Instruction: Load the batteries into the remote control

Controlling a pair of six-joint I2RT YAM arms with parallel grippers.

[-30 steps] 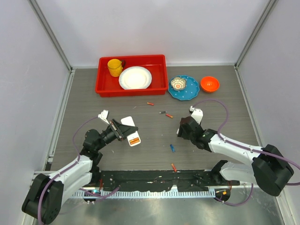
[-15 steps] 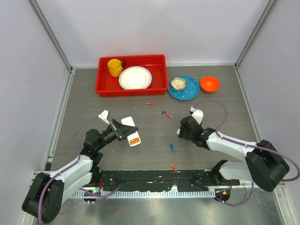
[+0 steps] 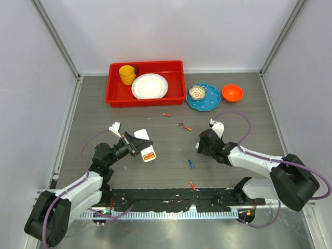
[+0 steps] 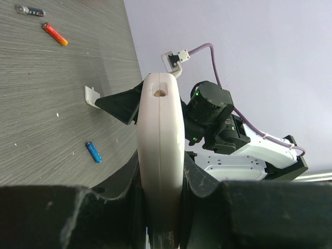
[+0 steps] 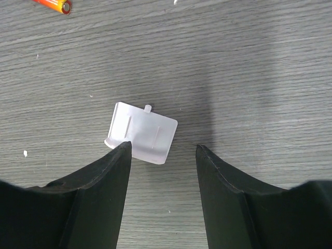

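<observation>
Top external view: left of the tabletop's middle, toward the near edge, the left gripper (image 3: 134, 143) is clamped on the remote control (image 3: 146, 147), with two orange batteries (image 3: 149, 155) sitting in it. Loose batteries (image 3: 190, 164) lie scattered from the middle to the near edge. Right of the middle, the right gripper (image 5: 162, 148) hangs with its jaws spread wide over a white battery cover (image 5: 141, 132) lying flat.
</observation>
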